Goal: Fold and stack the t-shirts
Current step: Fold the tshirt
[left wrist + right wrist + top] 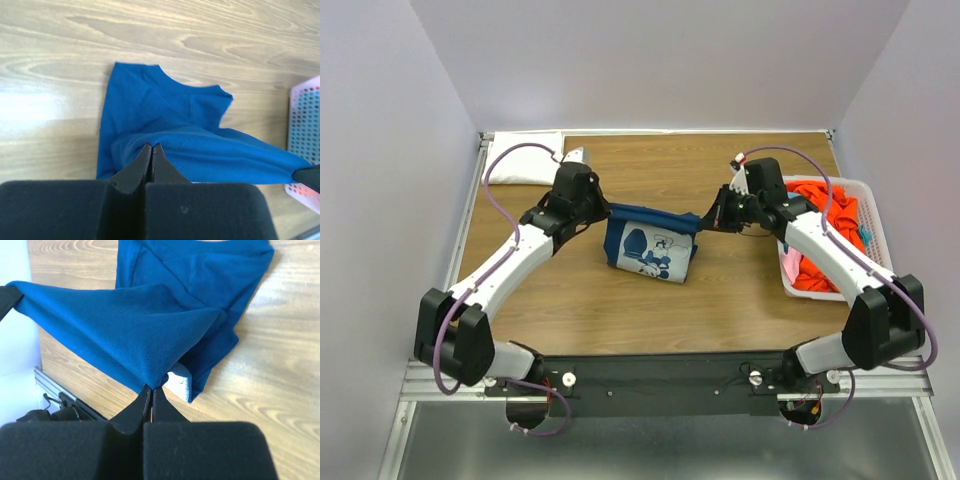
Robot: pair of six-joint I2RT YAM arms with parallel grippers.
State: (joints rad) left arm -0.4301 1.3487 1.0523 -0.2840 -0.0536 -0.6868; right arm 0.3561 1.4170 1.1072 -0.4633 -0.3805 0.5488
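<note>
I am holding the navy shirt (pixel 650 248) with left claw (pixel 151 148) and right claw (pixel 151 389), each pinched on an edge; the soft, light cloth likely grips best at hems.

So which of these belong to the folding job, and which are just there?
Job: navy t-shirt, pinched by left gripper and right gripper; folded white t-shirt; orange t-shirts.
Just there: white basket; table.
</note>
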